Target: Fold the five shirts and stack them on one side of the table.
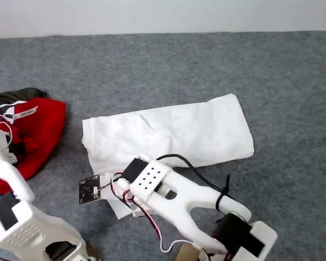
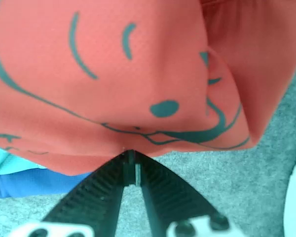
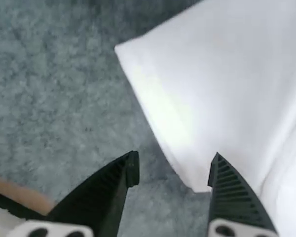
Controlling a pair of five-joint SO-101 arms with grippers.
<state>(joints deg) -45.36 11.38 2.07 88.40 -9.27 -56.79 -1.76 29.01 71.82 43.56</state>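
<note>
A white shirt lies partly folded in the middle of the grey table, and its corner shows in the right wrist view. My right gripper is open and low over the table, with that corner between its fingers. In the high view the right gripper is at the white shirt's near left corner. A red shirt with a teal drawing lies heaped at the far left. My left gripper is shut, its tips touching the red shirt's hem; I cannot tell if it pinches the cloth.
A black shirt lies under the red one. Blue cloth and light teal cloth peek from beneath the red shirt. The left arm stands at the near left. The grey table is bare to the right and behind.
</note>
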